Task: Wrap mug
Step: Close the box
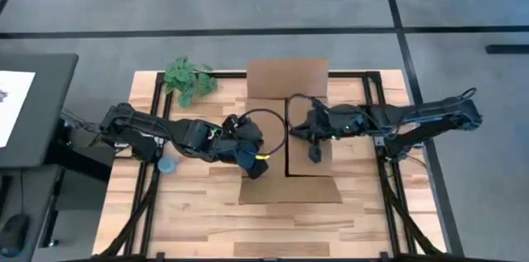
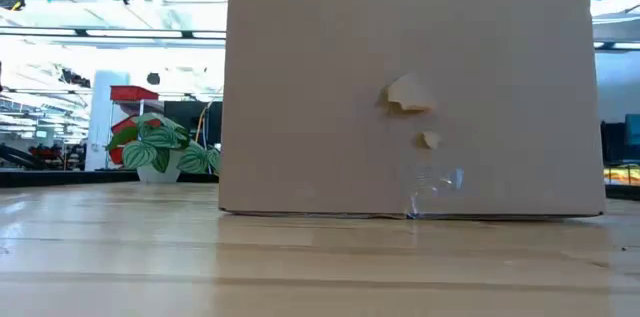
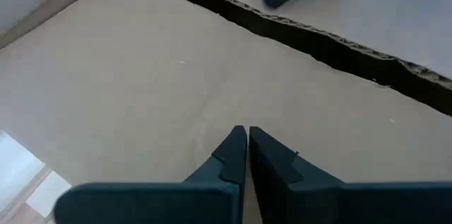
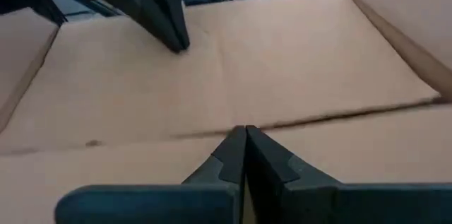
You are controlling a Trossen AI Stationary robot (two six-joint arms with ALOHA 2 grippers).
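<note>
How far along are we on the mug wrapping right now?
Done, apparently: the cardboard box has its top flaps folded over; no mug is visible, so it may be inside. In hand: left gripper and right gripper, both shut, press on the flaps. Left: a seam gap remains open between flaps, nothing seals it.

My matt dark plastic fingers (image 3: 240, 160) press on a plain brown cardboard box (image 1: 307, 78), dull and fibrous, with a rough corrugated flap edge. Under it lies the pale, satin-smooth wooden plank table (image 1: 198, 221).
</note>
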